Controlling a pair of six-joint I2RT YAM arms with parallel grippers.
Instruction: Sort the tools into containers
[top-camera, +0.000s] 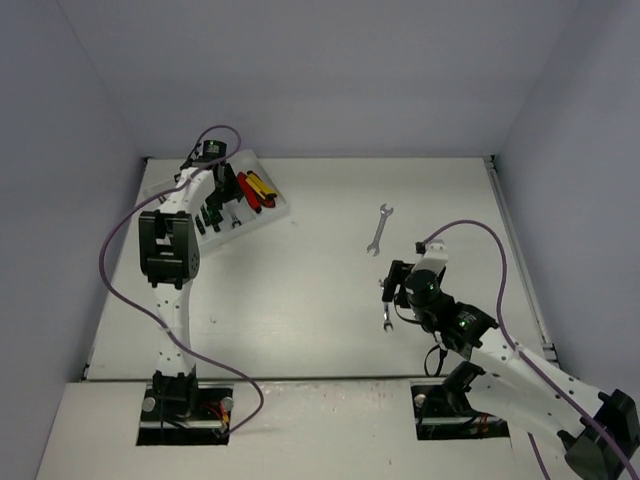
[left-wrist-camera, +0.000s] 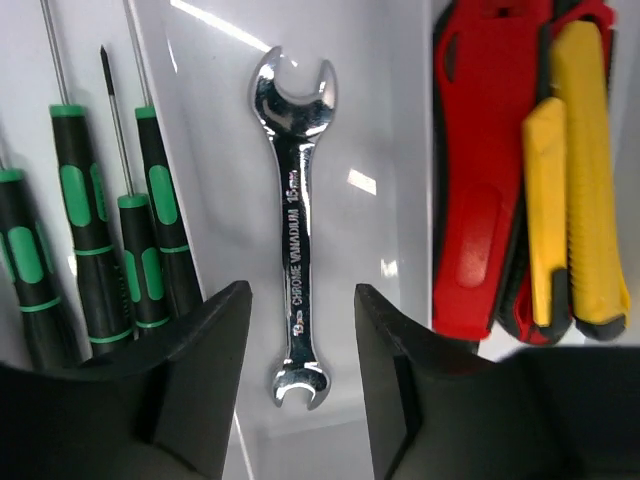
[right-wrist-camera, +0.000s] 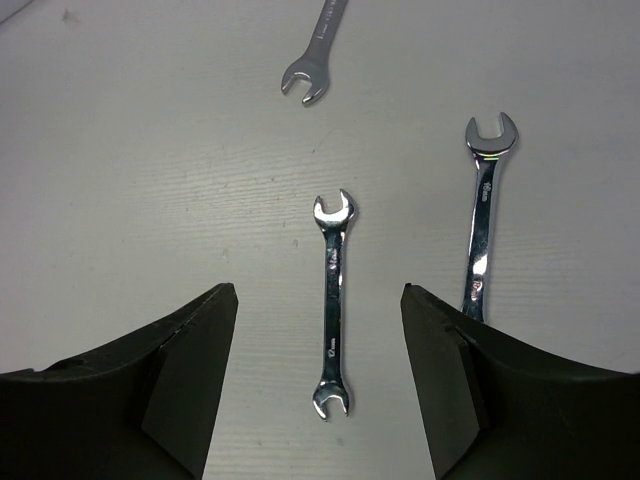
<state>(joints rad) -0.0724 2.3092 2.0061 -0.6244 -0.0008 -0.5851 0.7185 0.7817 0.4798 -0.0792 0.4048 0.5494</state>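
The white tray (top-camera: 283, 212) sits at the far left. My left gripper (top-camera: 222, 188) hangs over it, open and empty. In the left wrist view the gripper (left-wrist-camera: 302, 300) straddles a silver wrench (left-wrist-camera: 295, 230) lying in one tray compartment (left-wrist-camera: 375, 120) without touching it. Green-black screwdrivers (left-wrist-camera: 90, 250) fill the compartment to its left; red (left-wrist-camera: 480, 180) and yellow (left-wrist-camera: 565, 180) utility knives lie to its right. My right gripper (top-camera: 392, 285) is open well above the table, its fingers either side of a small silver wrench (right-wrist-camera: 333, 305).
A longer wrench (right-wrist-camera: 483, 235) lies right of the small one and another wrench (right-wrist-camera: 315, 55) lies farther ahead. In the top view one wrench (top-camera: 379, 229) lies mid-table and one (top-camera: 388, 318) beside my right gripper. Walls enclose the table.
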